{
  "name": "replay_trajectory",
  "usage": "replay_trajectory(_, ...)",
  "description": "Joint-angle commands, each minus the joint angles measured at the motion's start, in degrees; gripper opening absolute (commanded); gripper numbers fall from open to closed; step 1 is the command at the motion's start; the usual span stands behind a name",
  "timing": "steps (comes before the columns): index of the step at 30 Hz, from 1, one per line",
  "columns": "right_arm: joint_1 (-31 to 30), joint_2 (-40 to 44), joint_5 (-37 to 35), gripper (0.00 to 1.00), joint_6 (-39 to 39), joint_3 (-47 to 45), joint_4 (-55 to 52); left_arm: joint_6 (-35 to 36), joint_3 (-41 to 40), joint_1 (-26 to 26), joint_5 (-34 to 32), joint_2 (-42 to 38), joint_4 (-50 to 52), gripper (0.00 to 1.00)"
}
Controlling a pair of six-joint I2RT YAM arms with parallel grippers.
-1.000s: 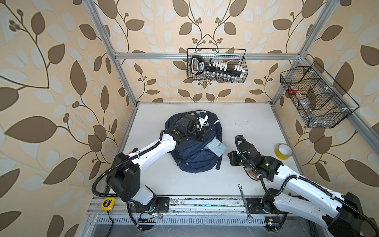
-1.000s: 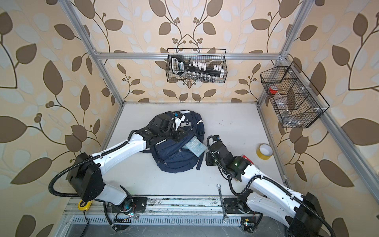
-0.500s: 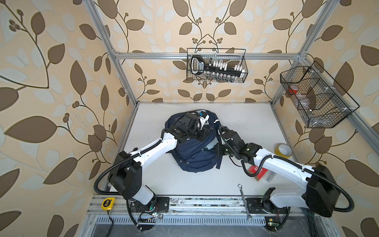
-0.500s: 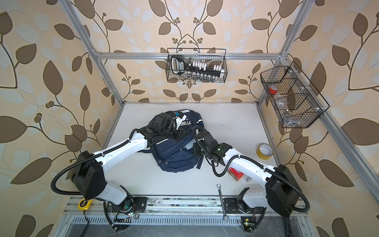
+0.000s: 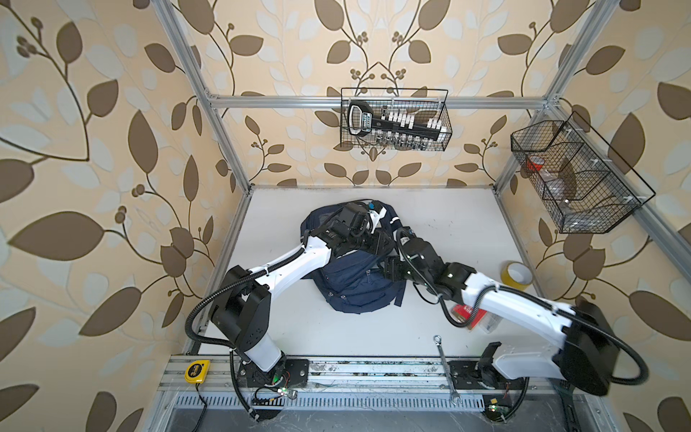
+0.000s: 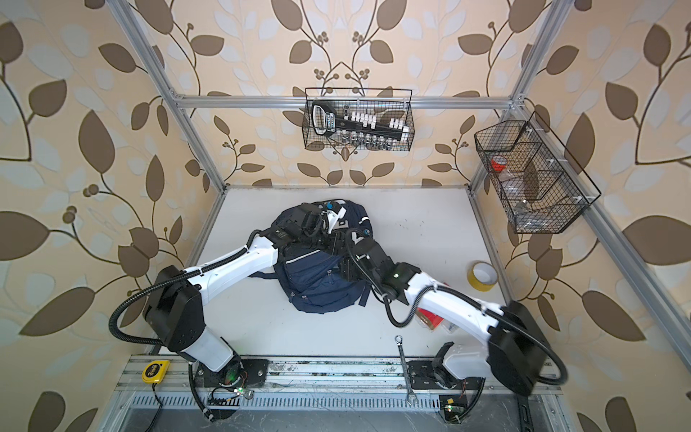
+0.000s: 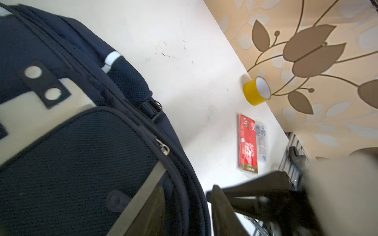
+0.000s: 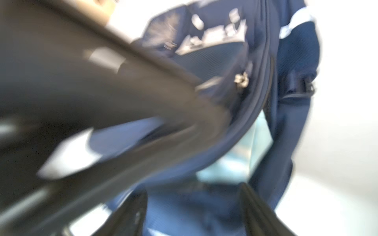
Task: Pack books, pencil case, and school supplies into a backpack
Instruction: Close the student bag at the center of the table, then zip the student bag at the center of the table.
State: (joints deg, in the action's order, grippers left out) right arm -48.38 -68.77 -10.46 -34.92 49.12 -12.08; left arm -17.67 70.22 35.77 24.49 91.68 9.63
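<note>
The navy backpack [image 5: 355,288] [image 6: 314,288] lies in the middle of the table. My left gripper [image 5: 381,243] [image 7: 184,206] is open at its upper right rim, and a fold of the rim [image 7: 184,183] passes loosely between the fingers. Just below it, my right gripper [image 5: 387,269] [image 8: 194,212] stands open over the backpack's right side, with only blue fabric between its fingers. Blurred in the right wrist view, a pale blue calculator [image 8: 235,163] sits half inside the backpack's opening. The clear box with the red label [image 5: 473,316] [image 7: 247,143] lies on the table under my right forearm. Books and pencil case are out of view.
A yellow tape roll [image 5: 518,275] [image 7: 257,91] sits by the right wall. A wrench [image 5: 445,368] and a tape measure [image 5: 196,371] lie on the front rail. Wire baskets hang on the back wall [image 5: 394,119] and the right wall [image 5: 576,179].
My right arm swung from the table onto the backpack's right side and its jaws opened. The calculator went from the backpack's flank into the opening. My left jaws opened too.
</note>
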Motion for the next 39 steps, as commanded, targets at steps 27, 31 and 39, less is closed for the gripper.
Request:
replay_trajectory(27, -8.44, -17.32, -1.21, 0.35, -2.32, 3.63, -0.86, -13.38, -19.75, 0.23, -22.78, -38.08, 19.50, 0.52)
replay_trajectory(31, -7.35, -18.75, 0.46, 0.26, -1.48, 4.60, 0.30, -13.03, -20.63, 0.23, -23.62, -39.87, 21.72, 0.52)
replay_trajectory(39, -7.47, -10.56, -0.09, 0.00, 1.90, 4.55, -4.70, -13.59, -25.42, 0.68, -20.89, -38.36, 18.81, 0.54)
